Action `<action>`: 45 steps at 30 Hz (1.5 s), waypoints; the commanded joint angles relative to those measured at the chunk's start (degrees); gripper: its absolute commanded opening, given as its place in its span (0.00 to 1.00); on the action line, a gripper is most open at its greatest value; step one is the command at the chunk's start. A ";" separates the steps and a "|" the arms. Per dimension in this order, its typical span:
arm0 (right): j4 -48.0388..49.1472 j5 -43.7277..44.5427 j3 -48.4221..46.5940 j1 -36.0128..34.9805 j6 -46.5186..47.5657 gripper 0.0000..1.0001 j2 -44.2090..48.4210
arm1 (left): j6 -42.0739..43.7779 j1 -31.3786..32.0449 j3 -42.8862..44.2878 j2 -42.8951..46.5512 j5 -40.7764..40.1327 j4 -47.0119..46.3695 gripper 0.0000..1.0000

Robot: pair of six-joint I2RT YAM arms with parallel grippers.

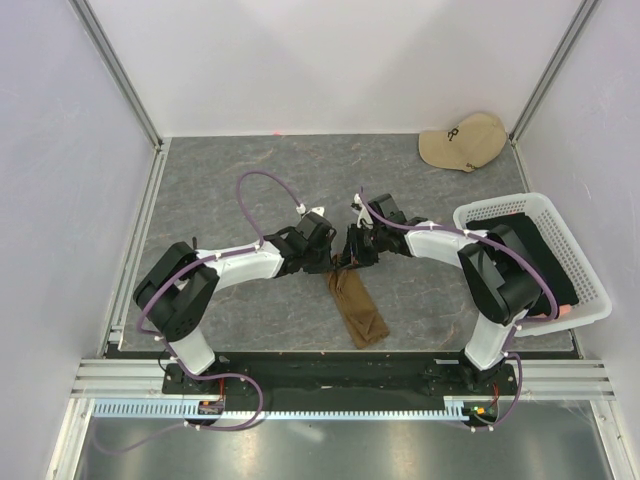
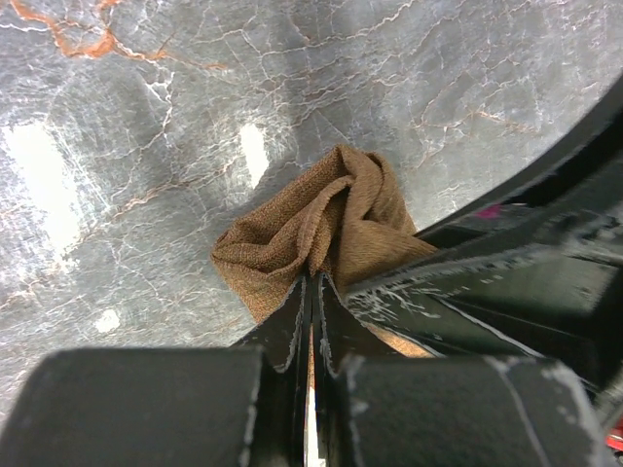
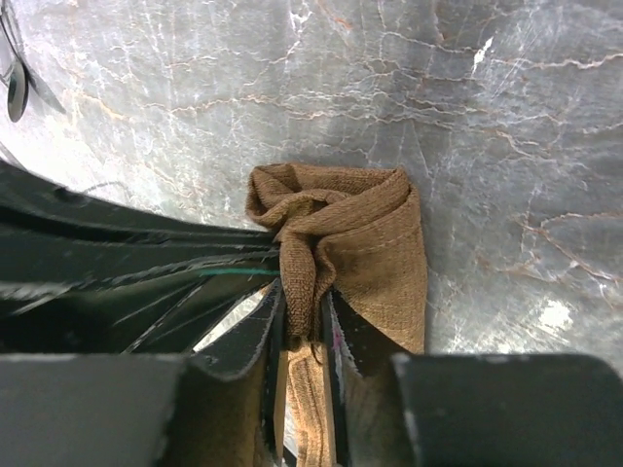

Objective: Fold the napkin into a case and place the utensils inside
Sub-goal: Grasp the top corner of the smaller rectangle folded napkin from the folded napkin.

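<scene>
The olive-brown napkin (image 1: 358, 308) lies as a narrow folded strip on the grey table, its far end bunched up where both grippers meet. My left gripper (image 1: 335, 262) (image 2: 313, 282) is shut on a pinch of the napkin (image 2: 331, 219) at that end. My right gripper (image 1: 352, 260) (image 3: 304, 302) has its jaws a little apart, with a rolled fold of the napkin (image 3: 370, 233) still lying between them. The left gripper's black fingers (image 3: 117, 263) cross the left of the right wrist view. A dark spoon-like utensil shows at the upper left edge of the right wrist view.
A white mesh basket (image 1: 500, 207) holding black fabric (image 1: 545, 262) stands at the right, close beside the right arm. A beige cap (image 1: 463, 141) lies at the far right corner. White walls and metal rails enclose the table.
</scene>
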State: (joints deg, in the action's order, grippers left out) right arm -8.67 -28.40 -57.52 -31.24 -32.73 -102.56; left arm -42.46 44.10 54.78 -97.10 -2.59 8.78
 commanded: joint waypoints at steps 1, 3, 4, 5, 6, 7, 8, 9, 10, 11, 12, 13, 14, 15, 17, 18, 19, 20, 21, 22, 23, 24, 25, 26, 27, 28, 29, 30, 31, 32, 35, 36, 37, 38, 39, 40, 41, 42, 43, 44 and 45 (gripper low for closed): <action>-1.26 0.89 -0.49 0.31 2.23 0.25 2.54 | -1.84 -0.06 -0.91 1.83 1.10 -2.10 0.02; -1.62 0.89 -0.67 0.39 2.32 0.26 2.89 | -1.75 -0.15 -1.00 1.91 1.10 -2.18 0.02; -1.62 0.89 -0.67 0.39 2.32 0.26 2.98 | -1.66 -0.15 -0.91 1.74 1.01 -2.27 0.02; -1.96 0.98 -0.93 0.39 2.58 0.27 3.16 | -1.49 -0.15 -0.91 1.83 1.10 -2.27 0.02; -2.40 1.24 -1.10 0.48 2.76 0.27 3.33 | -1.40 -0.15 -0.99 1.74 1.10 -2.18 0.02; -2.67 1.42 -1.28 0.57 2.93 0.28 3.42 | -1.31 -0.15 -1.00 1.74 1.01 -2.27 0.02; -2.85 1.59 -1.80 0.66 3.37 0.30 3.16 | -1.14 -0.24 -1.08 1.65 1.10 -2.18 0.02; -3.54 1.77 -2.07 0.66 3.64 0.31 2.99 | -1.05 -0.41 -1.08 1.65 1.18 -2.36 0.02; -3.99 1.95 -2.33 0.66 3.81 0.32 2.98 | -0.96 -0.41 -1.00 1.56 1.18 -2.27 0.02; -4.25 2.12 -2.77 0.66 3.99 0.34 2.98 | -0.87 -0.41 -1.08 1.74 1.36 -2.27 0.02; -4.51 2.38 -2.95 0.66 4.16 0.36 3.16 | -0.79 -0.50 -1.08 1.74 1.36 -2.27 0.02; -4.60 2.30 -3.04 0.66 4.25 0.36 3.25 | -0.70 -0.50 -1.17 1.74 1.45 -2.27 0.02; -4.61 2.30 -3.30 0.75 4.34 0.38 3.33 | -0.61 -0.59 -1.17 1.83 1.36 -2.27 0.02; -4.78 2.13 -3.56 0.66 4.34 0.38 3.34 | -0.61 -0.59 -1.26 1.91 1.36 -2.27 0.02; -5.22 2.04 -4.27 0.66 4.52 0.39 3.51 | -0.52 -0.68 -1.26 1.83 1.53 -2.27 0.02; -5.57 2.04 -4.44 0.66 4.52 0.39 3.60 | -0.52 -0.77 -1.26 1.65 1.54 -2.27 0.02; -5.83 2.21 -4.71 0.75 4.69 0.39 3.69 | -0.52 -0.77 -1.17 1.48 1.71 -2.27 0.02; -6.01 2.30 -5.06 0.66 4.87 0.39 3.86 | -0.52 -0.77 -1.17 1.47 1.71 -2.36 0.02; -6.53 2.39 -5.24 0.75 4.87 0.39 3.86 | -0.52 -0.85 -1.26 1.21 1.71 -2.45 0.02; -6.71 2.47 -5.41 0.66 5.13 0.39 3.78 | -0.52 -0.85 -1.17 1.21 1.80 -2.45 0.02; -6.80 2.65 -5.50 0.66 5.13 0.39 3.86 | -0.52 -0.85 -1.08 1.21 1.89 -2.45 0.02; -6.98 2.48 -5.41 0.75 5.13 0.38 3.69 | -0.52 -0.85 -1.08 1.21 1.89 -2.45 0.02; -6.98 2.48 -5.41 0.75 5.22 0.36 3.69 | -0.52 -0.94 -1.00 1.30 1.89 -2.45 0.02; -6.98 2.39 -5.07 0.66 5.13 0.31 3.95 | -0.52 -0.94 -1.08 1.39 1.89 -2.45 0.02; -6.98 2.47 -4.89 0.75 5.05 0.26 3.86 | -0.61 -1.03 -1.00 1.56 1.97 -2.36 0.02; -6.80 2.39 -4.71 0.57 5.13 0.21 3.86 | -0.61 -1.03 -1.00 1.82 2.06 -2.45 0.02; -6.45 2.04 -4.19 0.57 4.70 0.10 3.78 | -0.70 -1.12 -0.91 2.17 2.24 -2.45 0.02; -6.10 1.86 -3.83 0.40 4.61 0.06 3.60 | -0.78 -1.03 -0.91 2.44 2.33 -2.53 0.02; -5.75 1.69 -3.57 0.31 4.34 0.02 3.16 | -1.13 -1.03 -0.91 2.96 2.33 -2.54 0.02; -4.88 1.51 -2.96 0.13 3.73 0.00 2.90 | -1.22 -1.03 -0.91 3.23 2.41 -2.54 0.02; -1.02 0.28 -1.46 -0.57 1.54 0.00 1.76 | -2.01 -1.12 -1.26 3.93 4.43 -2.89 0.02; 0.13 -0.85 -1.20 -0.92 0.66 0.00 1.41 | -2.28 -1.12 -1.35 4.11 4.70 -3.15 0.02; 1.18 -0.95 -0.67 -1.18 -0.05 0.00 0.71 | -2.89 -1.12 -1.78 4.20 5.05 -3.24 0.02; 2.59 -0.78 -0.58 -1.45 -1.10 0.00 0.18 | -3.07 -1.20 -1.87 4.37 5.31 -3.50 0.02; 3.30 -0.60 -0.49 -1.89 -1.63 0.00 -0.26 | -3.42 -1.29 -2.14 4.46 5.66 -3.76 0.02; 4.26 -0.60 -0.06 -2.15 -2.33 0.00 -1.31 | -4.03 -1.29 -2.57 4.55 6.45 -4.03 0.02; 6.62 -0.60 0.04 -2.50 -3.03 0.00 -2.02 | -4.39 -1.47 -2.75 4.55 6.89 -4.81 0.02; 7.34 -0.69 -0.14 -3.11 -3.91 0.00 -2.81 | -4.74 -1.64 -3.36 4.38 7.24 -5.17 0.02; 7.61 -1.21 -0.92 -3.38 -3.92 0.00 -4.64 | -5.35 -1.73 -3.63 4.20 7.34 -5.61 0.02; 7.00 -1.30 -1.28 -3.38 -3.66 0.00 -5.36 | -5.62 -2.34 -3.89 3.68 7.42 -5.96 0.02; 6.56 -0.78 -1.46 -3.21 -2.61 0.00 -5.37 | -6.05 -2.70 -4.16 3.41 8.03 -5.96 0.02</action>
State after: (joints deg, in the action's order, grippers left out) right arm -6.70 -28.21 -58.11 -33.36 -34.28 -104.86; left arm -44.25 42.09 51.11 -94.72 1.54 7.53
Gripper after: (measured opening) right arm 0.031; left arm 0.026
